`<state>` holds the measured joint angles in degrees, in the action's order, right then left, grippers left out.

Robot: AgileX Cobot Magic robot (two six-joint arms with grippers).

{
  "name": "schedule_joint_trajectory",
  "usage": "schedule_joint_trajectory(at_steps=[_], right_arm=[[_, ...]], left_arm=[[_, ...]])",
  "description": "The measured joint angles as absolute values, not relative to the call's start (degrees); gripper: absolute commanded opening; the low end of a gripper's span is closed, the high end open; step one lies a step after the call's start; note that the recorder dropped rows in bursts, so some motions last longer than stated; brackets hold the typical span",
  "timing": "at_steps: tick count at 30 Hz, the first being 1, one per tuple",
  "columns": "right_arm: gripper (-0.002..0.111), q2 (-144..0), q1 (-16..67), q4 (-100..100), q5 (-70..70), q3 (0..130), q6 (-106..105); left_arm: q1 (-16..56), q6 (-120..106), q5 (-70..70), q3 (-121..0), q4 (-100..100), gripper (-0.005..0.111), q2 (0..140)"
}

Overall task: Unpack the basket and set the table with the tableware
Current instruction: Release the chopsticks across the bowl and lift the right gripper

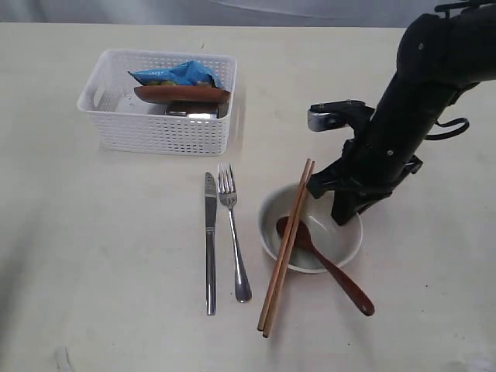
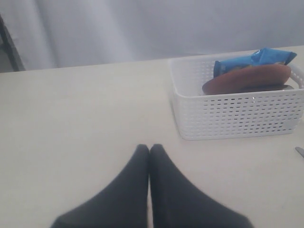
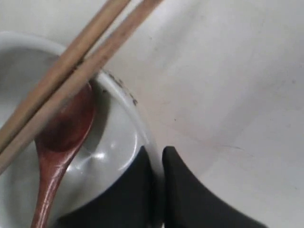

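Bowl (image 1: 325, 232), carrying spoon (image 1: 341, 283) and chopsticks (image 1: 279, 271): my right gripper (image 3: 156, 151) is clamped on its rim, probably to nudge it into place; left gripper (image 2: 149, 153) is closed, empty.

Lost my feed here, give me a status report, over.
Left pincer shut, empty. Right pincer shut on bowl rim. Plate and snack packet in basket. Chopsticks lie across bowl, spoon inside.

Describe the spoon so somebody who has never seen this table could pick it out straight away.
On the pale table, find the off-white bowl right of the knife and fork. The spoon lies with its head inside that bowl and its handle out over the rim. It is the only dark red-brown utensil; the chopsticks crossing the bowl beside it are light wood.
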<state>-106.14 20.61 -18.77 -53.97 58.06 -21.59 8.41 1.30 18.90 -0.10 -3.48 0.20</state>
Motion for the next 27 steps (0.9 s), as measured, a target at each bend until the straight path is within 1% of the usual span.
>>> schedule_joint_trajectory(at_steps=[6,7,9,10,13,14,21,27], right_arm=[[0.003,-106.55,20.61,-18.29,-52.82,58.55,-23.74],[0.005,-106.55,20.61,-18.29,-52.19,58.55,-24.03],[0.012,-106.55,20.61,-18.29,-51.25,58.55,-24.27],[0.019,-106.55,20.61,-18.29,-50.48,58.55,-24.42],[0.035,-106.92,20.71,-17.42,-47.89,58.55,-24.40],[0.037,-107.03,20.71,-17.14,-47.33,58.55,-24.40],[0.038,-106.78,20.71,-16.89,-47.97,58.55,-24.40],[0.038,-99.82,20.71,-13.57,-49.24,58.55,-17.53]], left_arm=[[8.41,1.30,18.90,-0.10,-3.48,0.000,0.20],[8.41,1.30,18.90,-0.10,-3.48,0.000,0.20],[8.41,1.30,18.90,-0.10,-3.48,0.000,0.20],[8.41,1.30,18.90,-0.10,-3.48,0.000,0.20],[8.41,1.30,18.90,-0.10,-3.48,0.000,0.20],[8.41,1.30,18.90,-0.10,-3.48,0.000,0.20],[8.41,1.30,18.90,-0.10,-3.48,0.000,0.20],[8.41,1.30,18.90,-0.10,-3.48,0.000,0.20]])
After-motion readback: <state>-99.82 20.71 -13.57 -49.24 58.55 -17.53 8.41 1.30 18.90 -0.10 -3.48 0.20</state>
